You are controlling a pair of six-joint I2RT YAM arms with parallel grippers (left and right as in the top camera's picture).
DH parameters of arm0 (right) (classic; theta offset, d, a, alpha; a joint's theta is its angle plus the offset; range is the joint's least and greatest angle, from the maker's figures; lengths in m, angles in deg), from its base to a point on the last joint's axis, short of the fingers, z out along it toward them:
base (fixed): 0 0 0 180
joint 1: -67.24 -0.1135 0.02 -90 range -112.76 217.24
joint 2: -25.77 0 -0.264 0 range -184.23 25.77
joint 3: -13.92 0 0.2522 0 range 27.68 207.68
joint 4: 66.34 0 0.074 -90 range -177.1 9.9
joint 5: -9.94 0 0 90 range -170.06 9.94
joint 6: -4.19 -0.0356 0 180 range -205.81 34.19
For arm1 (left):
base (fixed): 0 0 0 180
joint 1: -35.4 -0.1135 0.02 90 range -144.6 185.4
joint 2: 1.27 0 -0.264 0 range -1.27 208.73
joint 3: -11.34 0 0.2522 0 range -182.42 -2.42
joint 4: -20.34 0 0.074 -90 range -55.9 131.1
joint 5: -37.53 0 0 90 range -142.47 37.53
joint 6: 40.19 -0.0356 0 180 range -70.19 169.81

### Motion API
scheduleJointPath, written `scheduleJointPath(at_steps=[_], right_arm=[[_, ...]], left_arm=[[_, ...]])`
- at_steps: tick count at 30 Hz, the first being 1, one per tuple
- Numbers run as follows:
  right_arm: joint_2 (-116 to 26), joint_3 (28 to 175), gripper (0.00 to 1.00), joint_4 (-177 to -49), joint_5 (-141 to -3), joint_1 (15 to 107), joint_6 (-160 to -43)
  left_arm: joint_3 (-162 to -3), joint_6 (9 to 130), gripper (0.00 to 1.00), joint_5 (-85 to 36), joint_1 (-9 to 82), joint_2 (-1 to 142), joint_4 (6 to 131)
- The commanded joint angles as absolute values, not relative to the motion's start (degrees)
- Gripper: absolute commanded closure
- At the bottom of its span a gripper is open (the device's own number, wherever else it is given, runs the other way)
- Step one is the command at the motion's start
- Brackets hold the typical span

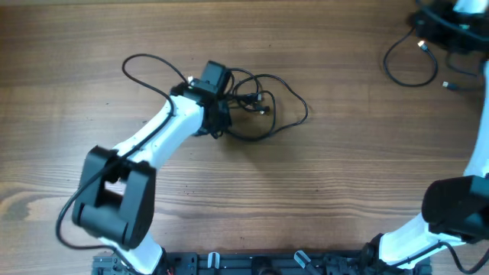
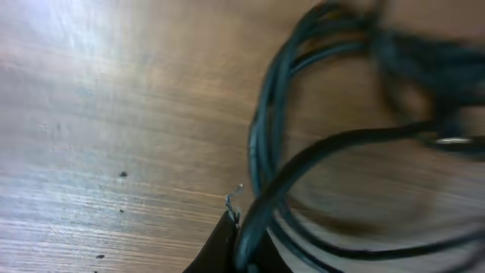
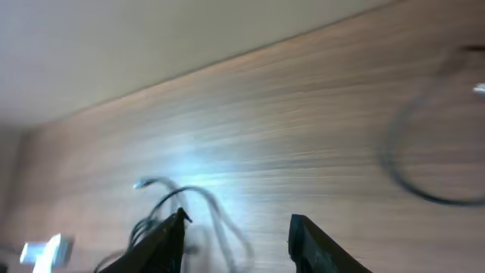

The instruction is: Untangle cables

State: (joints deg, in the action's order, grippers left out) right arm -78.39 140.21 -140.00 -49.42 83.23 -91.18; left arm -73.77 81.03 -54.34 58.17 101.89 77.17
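The left gripper [image 1: 225, 104] sits at the near-left edge of the cable tangle [image 1: 263, 103] in the middle of the table [image 1: 344, 176]. Its jaws are fully closed, and in the left wrist view one black strand [image 2: 261, 205] runs straight down into the dark fingertip [image 2: 220, 250] at the bottom edge, so the jaws appear to be pinching that strand. Just ahead of the closed jaws the rest of the tangle fans out as several overlapping loops, blurred in that view. A small silver plug [image 2: 455, 141] lies ahead of the jaws and off to one side. From above, one long loop of the same bundle [image 1: 141, 65] reaches out to the right of the gripper. The right gripper [image 3: 235, 239] is at the far corner of the table, well apart from the tangle. Its two dark fingers [image 3: 318, 243] stand partly apart with only wood and some blurred thin strands on it showing between them, so it holds nothing. Just outside one of its fingers lie a few blurred thin strands with a pale tip [image 3: 144, 183]. Further ahead and to the other side, a separate loose cable [image 1: 401, 69] curls in an open loop on the wood, not touching the jaws.
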Motion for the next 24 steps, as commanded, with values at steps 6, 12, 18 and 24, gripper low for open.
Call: scheduleJointPath(at_steps=[6, 12, 18, 24], right_arm=[[-78.17, 140.28, 0.41, -141.07, -43.72, 69.51, -87.22], [-78.17, 140.24, 0.40, -141.49, -43.06, 61.44, -87.14], [-78.65, 137.29, 0.40, -143.26, -42.67, 53.83, -83.05], [-80.35, 134.86, 0.41, -142.78, -42.45, 49.14, -77.52]], left_arm=[[-81.73, 73.53, 0.96, -32.22, 53.71, 84.84, 75.12], [-81.73, 87.39, 0.96, -32.33, 49.29, 78.96, 71.27], [-81.73, 103.61, 0.96, -32.40, 44.79, 78.89, 68.25], [-81.73, 110.30, 0.96, -32.31, 43.44, 78.89, 67.44]])
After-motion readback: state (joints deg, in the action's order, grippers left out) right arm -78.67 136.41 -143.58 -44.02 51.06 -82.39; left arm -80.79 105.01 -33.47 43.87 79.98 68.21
